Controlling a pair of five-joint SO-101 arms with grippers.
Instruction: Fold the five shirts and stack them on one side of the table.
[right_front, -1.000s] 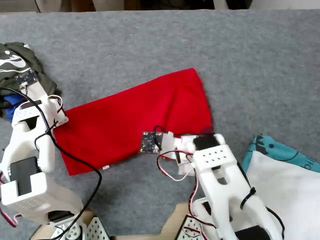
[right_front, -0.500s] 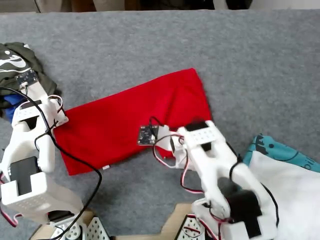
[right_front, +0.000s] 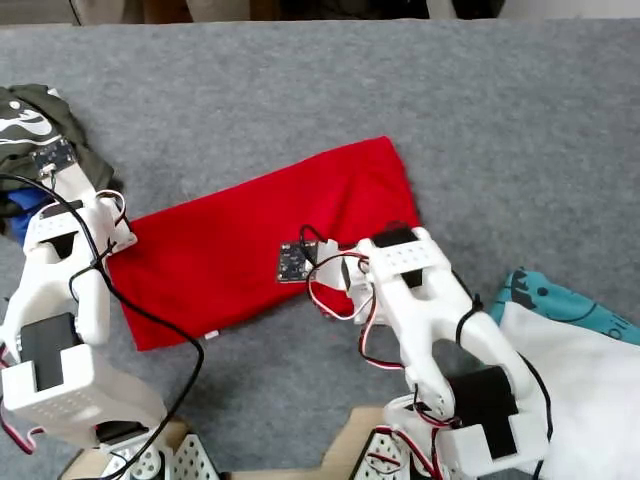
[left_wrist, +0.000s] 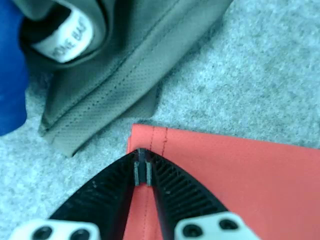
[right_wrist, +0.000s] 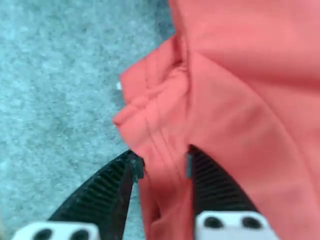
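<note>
1. My left arm lay low at the end of the red shirt (right_front: 250, 250), with my left pincer (left_wrist: 142, 167) clenched on its hem.
2. My right pincer (right_wrist: 163, 164) straddled a bunched red corner, jaws parted.
3. Shirts on the surface (right_front: 500, 120): red mid-surface, olive shirt (right_front: 30, 110), blue shirt (right_front: 18, 205), teal shirt (right_front: 545, 300), white shirt (right_front: 580, 390), one each.

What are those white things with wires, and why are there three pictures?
They are two robot arms, the left arm and the right arm, each ending in a black pincer called a gripper. One picture looks down on the grey table. The other two come from cameras on the arms' wrists. A red shirt lies on it. The left gripper is pinched shut on its corner; the right gripper is open, with red cloth between its jaws. An olive shirt and a blue shirt lie at one end, a teal shirt and a white shirt at the other.
</note>
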